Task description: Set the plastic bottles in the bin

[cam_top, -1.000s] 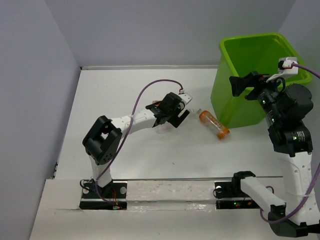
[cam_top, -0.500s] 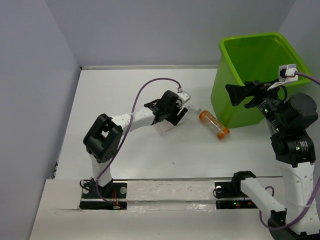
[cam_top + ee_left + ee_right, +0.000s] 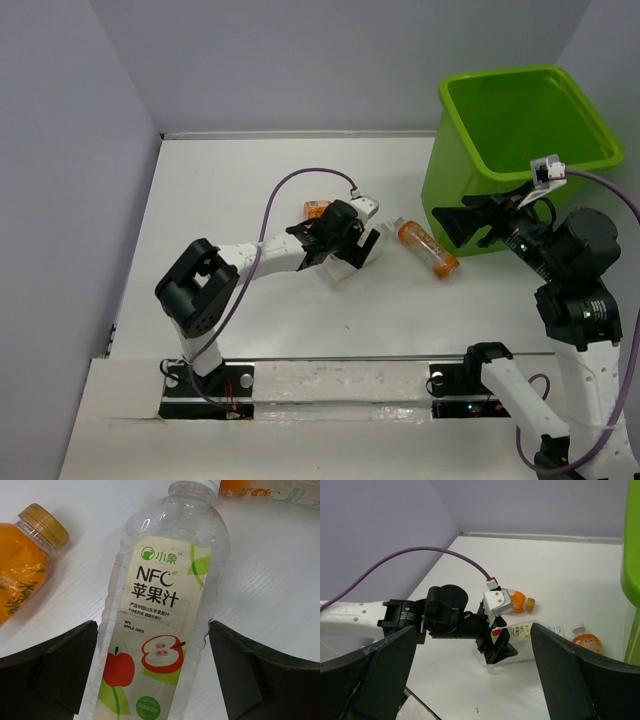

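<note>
My left gripper (image 3: 352, 252) stands wide open astride the clear bottle (image 3: 160, 605) on the table (image 3: 250, 180); my right gripper (image 3: 450, 222) gapes empty beside the bin (image 3: 510, 72). Two orange bottles (image 3: 428, 250) lie outside it; none visibly binned.

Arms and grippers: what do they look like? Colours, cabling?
The left arm and right arm have white links with bulky black joint housings. The left gripper and right gripper have broad matte-black fingers. A purple cable runs to a small white module on each wrist.
</note>
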Motion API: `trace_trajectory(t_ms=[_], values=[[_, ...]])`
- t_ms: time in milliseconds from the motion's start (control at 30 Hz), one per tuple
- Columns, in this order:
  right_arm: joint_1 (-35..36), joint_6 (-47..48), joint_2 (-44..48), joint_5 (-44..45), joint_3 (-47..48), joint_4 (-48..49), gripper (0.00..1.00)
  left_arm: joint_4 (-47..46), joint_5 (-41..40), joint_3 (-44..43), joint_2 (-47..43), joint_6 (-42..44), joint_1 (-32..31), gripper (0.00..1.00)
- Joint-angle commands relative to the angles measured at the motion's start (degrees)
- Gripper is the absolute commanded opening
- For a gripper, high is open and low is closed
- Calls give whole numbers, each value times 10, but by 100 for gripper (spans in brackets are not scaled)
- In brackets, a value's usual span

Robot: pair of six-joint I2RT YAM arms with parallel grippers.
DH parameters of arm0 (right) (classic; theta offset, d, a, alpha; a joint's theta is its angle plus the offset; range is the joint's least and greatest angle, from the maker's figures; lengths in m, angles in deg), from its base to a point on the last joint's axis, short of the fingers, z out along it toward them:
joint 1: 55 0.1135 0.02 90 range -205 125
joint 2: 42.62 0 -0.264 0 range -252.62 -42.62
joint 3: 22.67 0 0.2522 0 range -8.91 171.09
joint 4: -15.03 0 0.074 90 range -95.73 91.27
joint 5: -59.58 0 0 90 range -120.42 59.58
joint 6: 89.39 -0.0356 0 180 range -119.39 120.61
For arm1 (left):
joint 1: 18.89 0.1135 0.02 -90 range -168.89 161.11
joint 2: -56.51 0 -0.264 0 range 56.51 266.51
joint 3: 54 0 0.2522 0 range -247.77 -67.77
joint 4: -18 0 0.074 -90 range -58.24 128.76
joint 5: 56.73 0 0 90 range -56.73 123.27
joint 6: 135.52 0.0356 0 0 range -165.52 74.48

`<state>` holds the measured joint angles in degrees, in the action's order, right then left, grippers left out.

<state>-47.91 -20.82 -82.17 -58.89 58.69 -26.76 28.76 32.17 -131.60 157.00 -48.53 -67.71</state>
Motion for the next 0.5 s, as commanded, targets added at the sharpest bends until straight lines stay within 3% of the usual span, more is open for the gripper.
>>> trace_trajectory(t_ms=[0,267,333,367,400,433,467], values=[[-1,8,8,-19,-4,-8,100,60,22,37,17,-39,-13,99],[-1,16,21,-26,-26,-25,100,57,17,56,32,-47,-37,98],[-1,19,30,-27,-36,-34,100,55,-12,64,32,-52,-46,74],[-1,21,33,-27,-39,-37,100,53,-17,67,29,-53,-48,57],[-1,21,40,-27,-43,-40,100,49,-22,75,23,-56,-51,49],[-1,20,45,-28,-46,-46,100,48,-39,78,7,-63,-53,26],[-1,12,52,-30,-52,-46,100,48,-51,85,-5,-67,-54,16]])
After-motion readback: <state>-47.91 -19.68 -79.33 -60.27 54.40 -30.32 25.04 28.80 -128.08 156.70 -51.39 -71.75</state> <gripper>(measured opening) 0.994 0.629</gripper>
